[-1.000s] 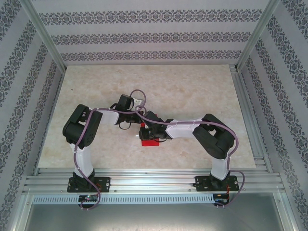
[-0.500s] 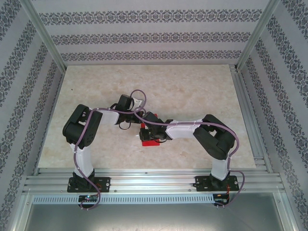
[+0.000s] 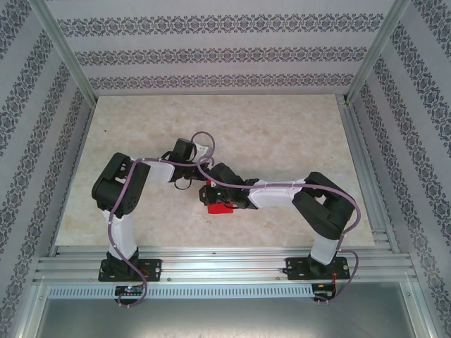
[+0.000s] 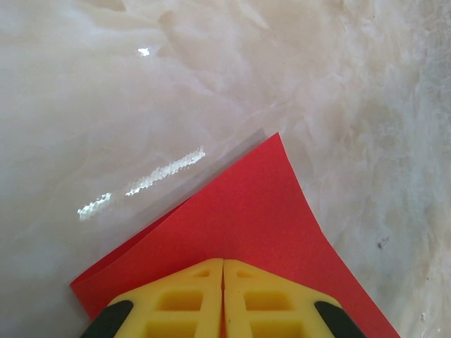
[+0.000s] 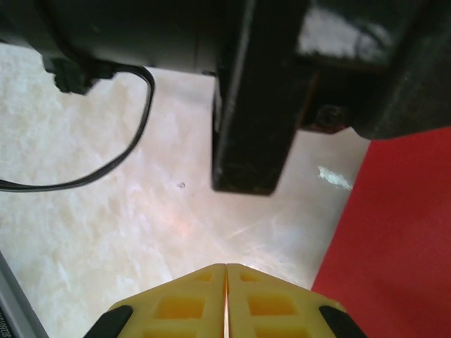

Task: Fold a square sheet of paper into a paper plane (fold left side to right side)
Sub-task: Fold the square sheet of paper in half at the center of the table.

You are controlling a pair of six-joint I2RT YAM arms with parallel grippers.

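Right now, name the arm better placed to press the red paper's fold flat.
Left, probably. The left gripper, shut, sits directly over the red paper, while the right gripper is shut above bare table with the paper off to its side.

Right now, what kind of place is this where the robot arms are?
Probably a robot test booth, not a home: a marble-look table boxed in by aluminium rails, patterned backdrop walls, left arm and right arm bolted at its edge.
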